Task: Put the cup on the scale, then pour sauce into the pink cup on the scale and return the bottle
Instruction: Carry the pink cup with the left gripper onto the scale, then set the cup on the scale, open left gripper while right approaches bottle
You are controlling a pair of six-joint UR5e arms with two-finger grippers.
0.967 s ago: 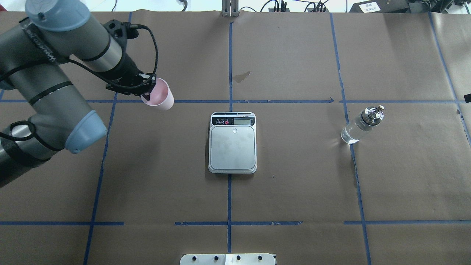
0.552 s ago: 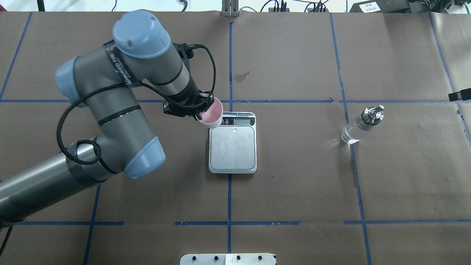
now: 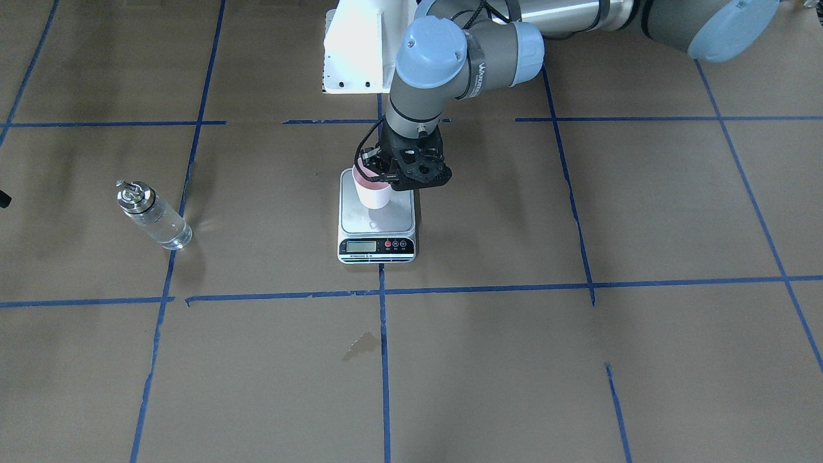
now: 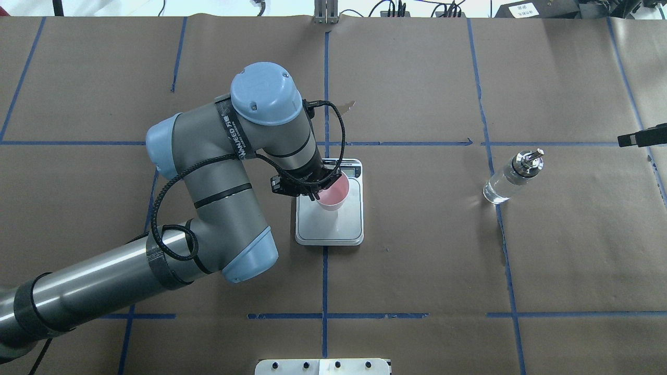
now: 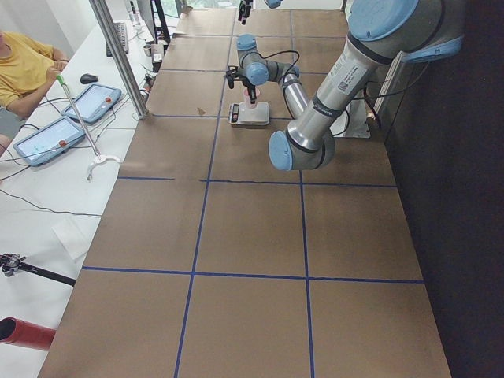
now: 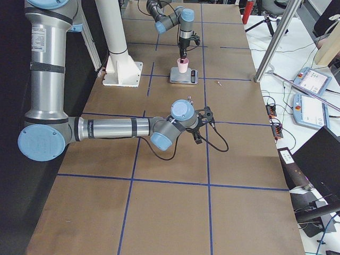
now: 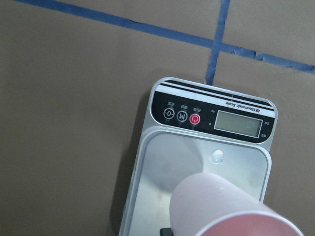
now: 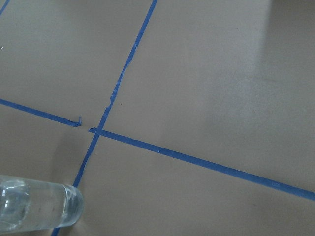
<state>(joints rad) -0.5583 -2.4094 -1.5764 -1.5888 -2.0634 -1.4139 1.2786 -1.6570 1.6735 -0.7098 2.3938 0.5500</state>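
My left gripper is shut on the near-left rim of the pink cup and holds it upright over the scale, low over the steel platform. I cannot tell if the cup touches the platform. The front view shows the gripper, the cup and the scale; the left wrist view shows the cup over the scale. The clear bottle with its silver cap stands at the right in the top view, but at the left in the front view and the right wrist view. Only a black tip of my right gripper shows at the right edge, beyond the bottle.
Brown paper with a blue tape grid covers the table. A dark stain lies beyond the scale. The white base plate sits at the near edge. The operators' side table with tablets runs along the far side.
My left arm has carried the cup from the table's left to over the scale platform. The right gripper's tip has come further in at the right edge. The bottle has not moved.
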